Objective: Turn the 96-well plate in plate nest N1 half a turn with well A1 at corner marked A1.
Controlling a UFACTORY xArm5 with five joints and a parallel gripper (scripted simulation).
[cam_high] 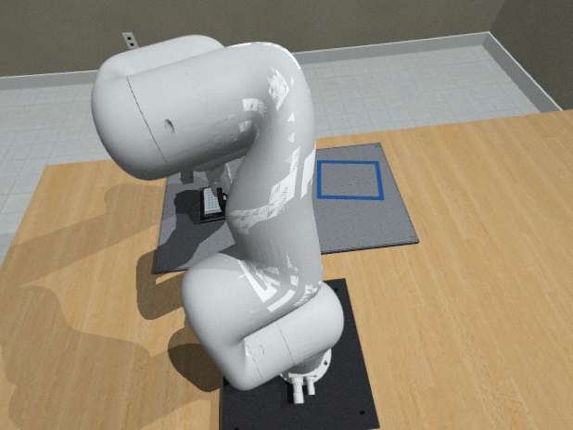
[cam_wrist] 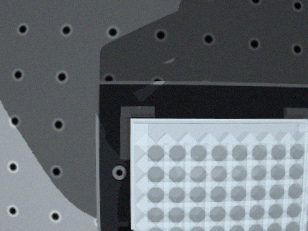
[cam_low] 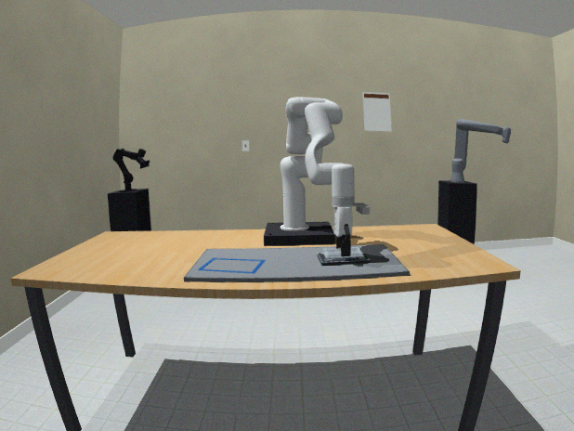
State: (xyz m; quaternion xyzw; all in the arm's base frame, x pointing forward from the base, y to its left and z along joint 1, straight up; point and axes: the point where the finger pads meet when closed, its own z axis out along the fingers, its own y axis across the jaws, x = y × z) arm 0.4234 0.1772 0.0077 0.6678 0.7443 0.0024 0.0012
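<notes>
The white 96-well plate (cam_wrist: pixel 220 176) lies over the black plate nest N1 (cam_wrist: pixel 200 104) on the grey perforated mat. In the wrist view I see the plate's upper left part, with a square corner at its top left. In the top view the plate (cam_high: pixel 211 202) shows only partly behind the arm. My gripper (cam_low: pixel 345 245) stands straight down over the plate (cam_low: pixel 339 255) and is shut on it across its width. The fingertips are out of the wrist view. I cannot tell whether the plate rests in the nest or is a little above it.
A blue square outline (cam_high: pixel 350 180) is marked on the mat (cam_low: pixel 297 265) away from the nest. The arm's black base plate (cam_high: pixel 301 371) sits at the table's edge. Two other arms on black pedestals (cam_low: pixel 129 209) (cam_low: pixel 457 204) stand off the table.
</notes>
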